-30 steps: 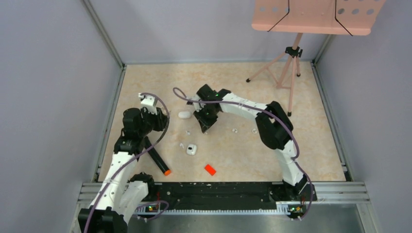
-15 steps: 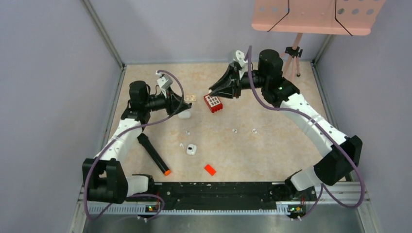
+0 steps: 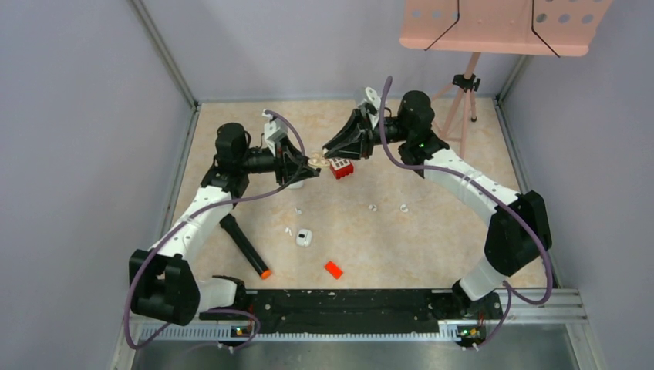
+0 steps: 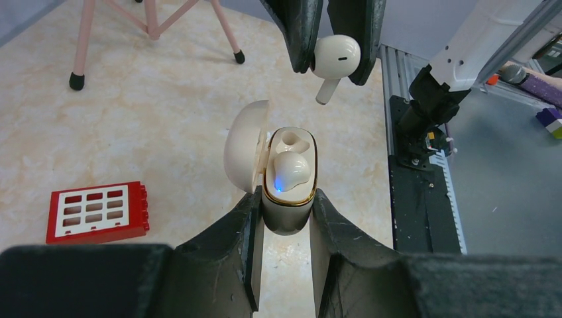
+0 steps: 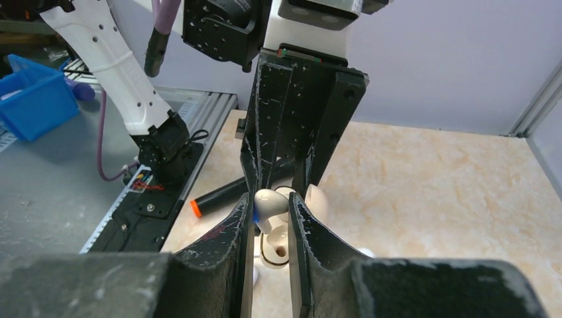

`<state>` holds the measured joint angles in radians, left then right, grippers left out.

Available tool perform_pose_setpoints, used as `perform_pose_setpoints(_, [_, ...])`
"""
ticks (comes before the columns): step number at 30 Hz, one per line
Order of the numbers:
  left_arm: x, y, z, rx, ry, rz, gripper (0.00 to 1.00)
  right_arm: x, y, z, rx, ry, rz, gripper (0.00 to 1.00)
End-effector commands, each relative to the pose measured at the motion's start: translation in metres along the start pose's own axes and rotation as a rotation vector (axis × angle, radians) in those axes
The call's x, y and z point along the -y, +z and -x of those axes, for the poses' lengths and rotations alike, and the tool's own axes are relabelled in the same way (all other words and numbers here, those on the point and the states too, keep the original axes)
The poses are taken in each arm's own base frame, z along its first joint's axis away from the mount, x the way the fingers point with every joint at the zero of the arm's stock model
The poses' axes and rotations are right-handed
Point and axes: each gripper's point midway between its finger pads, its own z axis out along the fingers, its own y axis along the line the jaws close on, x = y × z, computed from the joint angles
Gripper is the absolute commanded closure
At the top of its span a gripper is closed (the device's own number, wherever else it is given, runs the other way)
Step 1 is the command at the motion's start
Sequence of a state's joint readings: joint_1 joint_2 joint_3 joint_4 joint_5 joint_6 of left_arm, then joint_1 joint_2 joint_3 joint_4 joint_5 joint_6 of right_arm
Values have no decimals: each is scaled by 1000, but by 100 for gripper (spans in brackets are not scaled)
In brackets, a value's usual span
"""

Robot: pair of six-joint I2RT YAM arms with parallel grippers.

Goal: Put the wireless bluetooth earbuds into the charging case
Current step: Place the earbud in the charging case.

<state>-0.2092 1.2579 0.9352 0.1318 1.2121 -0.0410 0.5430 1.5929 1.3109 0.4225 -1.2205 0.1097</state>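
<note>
The left end effector (image 3: 307, 163), gripping the charging case (image 4: 286, 213), moved right; the right end effector (image 3: 329, 150), pinching an earbud (image 4: 337, 58), moved up.

A red block (image 3: 342, 168) lies toward the far middle of the beige marbled table (image 3: 432, 239), its white grid-patterned face upward. A small orange-red chip (image 3: 333, 269) sits near the front edge, well apart from the block. To the left lies a black marker (image 3: 244, 246) with an orange tip pointing toward the near side. A pink music stand (image 3: 505, 27) rises at the far right on a pink tripod (image 3: 455, 100) with black feet. A black rail (image 3: 339, 304) runs along the near edge. The right wrist view shows a blue bin (image 5: 33, 99) off the table.
</note>
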Motion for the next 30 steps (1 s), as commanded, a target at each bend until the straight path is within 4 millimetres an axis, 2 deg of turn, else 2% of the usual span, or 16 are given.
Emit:
perform_pose_setpoints(1, [11, 0, 31, 60, 69, -14, 100, -14, 5, 27, 55, -106, 50, 97])
perform_pose_setpoints(20, [20, 1, 55, 90, 29, -33, 100, -10, 4, 19, 42, -120, 2, 96])
perform_pose_setpoints(30, [24, -1, 54, 86, 32, -38, 100, -7, 4, 17, 50, -130, -41, 95])
